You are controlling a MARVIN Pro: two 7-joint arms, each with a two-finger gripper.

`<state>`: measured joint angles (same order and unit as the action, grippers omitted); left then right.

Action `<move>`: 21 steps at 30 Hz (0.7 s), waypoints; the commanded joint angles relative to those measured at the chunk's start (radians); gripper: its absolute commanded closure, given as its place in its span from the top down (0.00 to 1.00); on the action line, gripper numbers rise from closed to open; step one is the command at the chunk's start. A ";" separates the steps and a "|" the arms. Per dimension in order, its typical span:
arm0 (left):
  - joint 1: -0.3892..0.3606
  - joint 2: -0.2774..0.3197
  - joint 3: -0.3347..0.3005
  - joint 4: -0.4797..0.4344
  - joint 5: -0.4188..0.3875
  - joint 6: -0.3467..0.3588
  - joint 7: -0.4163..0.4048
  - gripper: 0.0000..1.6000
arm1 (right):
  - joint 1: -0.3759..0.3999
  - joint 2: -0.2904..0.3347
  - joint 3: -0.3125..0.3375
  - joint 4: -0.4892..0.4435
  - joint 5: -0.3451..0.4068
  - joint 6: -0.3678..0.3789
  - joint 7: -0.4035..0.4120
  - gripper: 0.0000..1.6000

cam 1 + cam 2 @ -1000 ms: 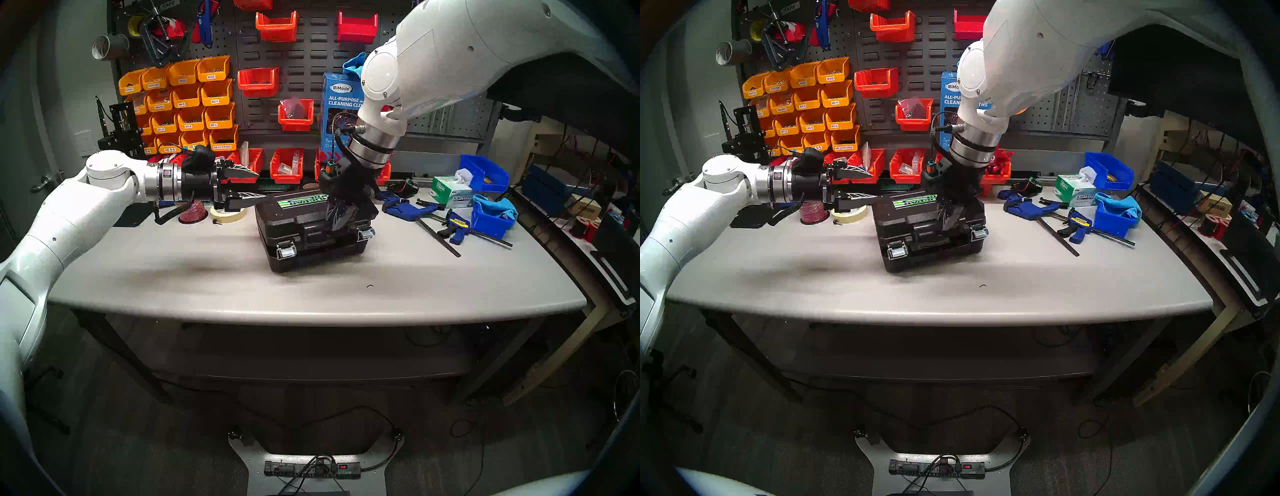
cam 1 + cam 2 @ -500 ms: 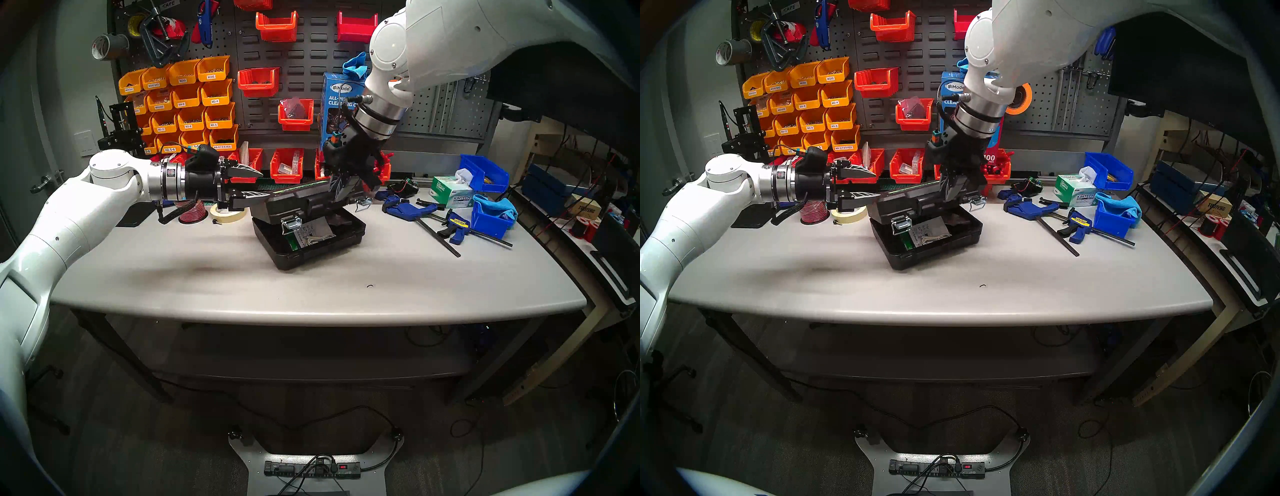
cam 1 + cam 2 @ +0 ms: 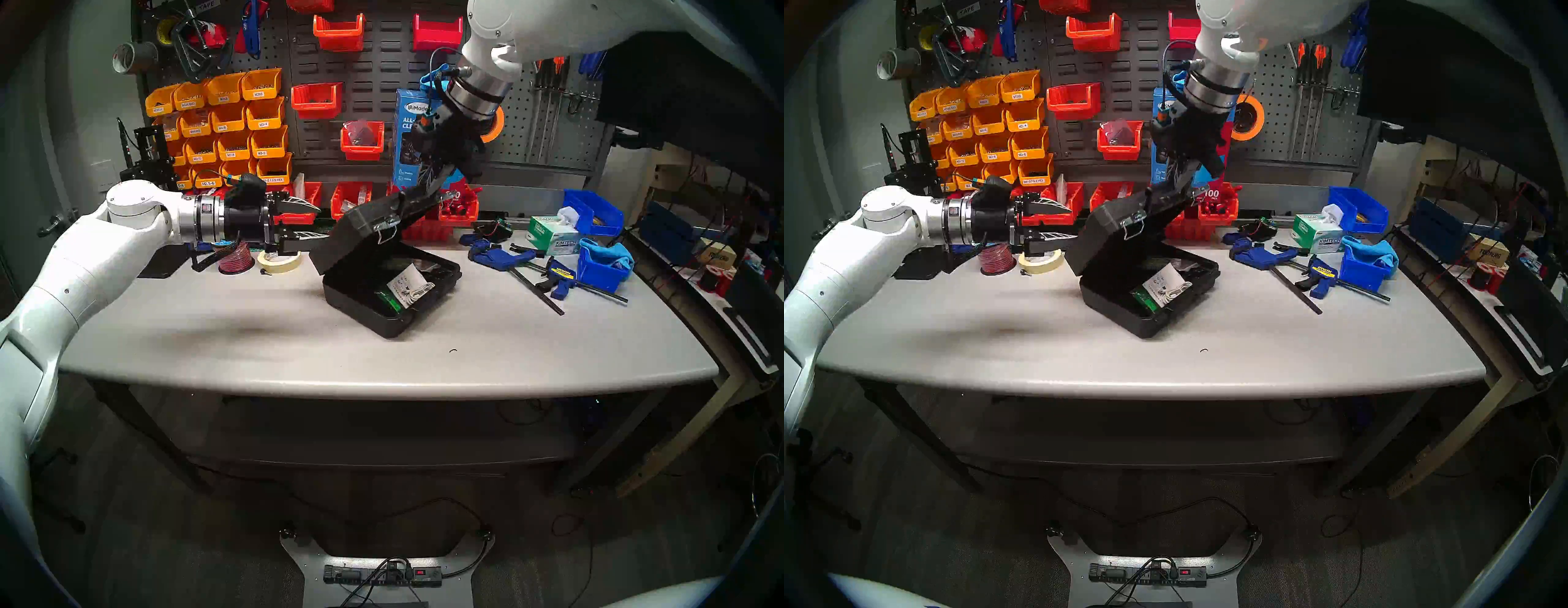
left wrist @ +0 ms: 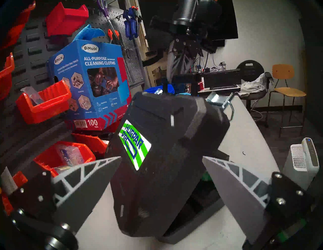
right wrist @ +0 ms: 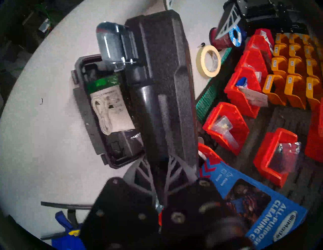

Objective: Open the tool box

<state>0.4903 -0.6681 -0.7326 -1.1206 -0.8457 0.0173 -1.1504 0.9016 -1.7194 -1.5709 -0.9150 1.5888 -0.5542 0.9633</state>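
While raised, right pincer [image 3: 426, 187] (clamped) downward-angled.

Workshop: pegboard wall [image 3: 373, 76] hung with parts bins [image 3: 229, 127], clamps [image 3: 509, 259] on workbench [image 3: 254, 331].

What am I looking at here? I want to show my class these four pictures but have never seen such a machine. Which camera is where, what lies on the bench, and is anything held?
It is a robot with two white arms, each ending in a claw. Two pictures come from cameras on its head, looking down at a grey workbench. The other two come from a camera on each wrist.

The right claw is shut on the handle edge of the tool box lid, holding it raised. The black tool box is open, showing a paper sheet with a white cable inside. The left claw hangs open beside the lid, holding nothing.

Also on the bench: blue clamps, a tissue box, a roll of masking tape and blue bins.
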 commanded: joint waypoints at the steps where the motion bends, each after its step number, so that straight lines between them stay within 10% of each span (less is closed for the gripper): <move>1: -0.014 0.000 -0.010 -0.004 -0.004 -0.002 0.001 1.00 | 0.017 0.002 -0.012 0.110 -0.015 -0.010 -0.007 0.00; 21: 0.015 0.048 -0.023 -0.059 -0.025 -0.001 0.020 1.00 | -0.137 -0.068 0.048 0.371 -0.016 -0.066 0.105 0.00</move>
<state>0.5033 -0.6426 -0.7361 -1.1616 -0.8512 0.0173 -1.1384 0.8103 -1.7738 -1.5377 -0.6480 1.5640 -0.6151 1.0264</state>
